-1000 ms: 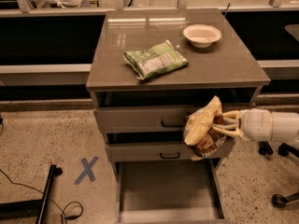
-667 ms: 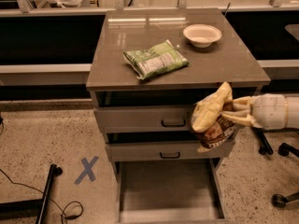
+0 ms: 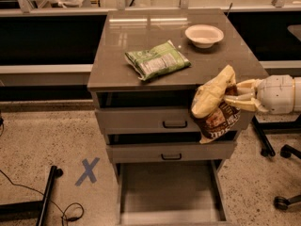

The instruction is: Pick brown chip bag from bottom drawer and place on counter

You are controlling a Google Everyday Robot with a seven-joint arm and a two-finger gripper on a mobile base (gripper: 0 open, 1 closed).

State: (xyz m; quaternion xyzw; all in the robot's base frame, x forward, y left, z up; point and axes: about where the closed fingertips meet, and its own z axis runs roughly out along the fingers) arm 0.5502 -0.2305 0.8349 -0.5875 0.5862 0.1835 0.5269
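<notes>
My gripper [image 3: 235, 98] comes in from the right and is shut on the brown chip bag [image 3: 217, 108], which hangs in the air in front of the cabinet's right front corner, level with the upper drawers. The bag's pale yellow top points up and its dark brown lower part with white lettering hangs down. The bottom drawer [image 3: 169, 187] is pulled out below, its flat grey floor bare. The counter [image 3: 117, 55] lies just above and behind the bag.
A green and white snack bag [image 3: 157, 60] lies mid-counter and a white bowl [image 3: 204, 35] sits at its back right. Two shallower drawers with black handles [image 3: 175, 124] are nearly shut. A blue X [image 3: 88, 170] marks the floor at left. Chair wheels [image 3: 282, 201] stand at right.
My gripper has lifted the brown chip bag upward, from level with the middle drawer toward the counter's front edge.
</notes>
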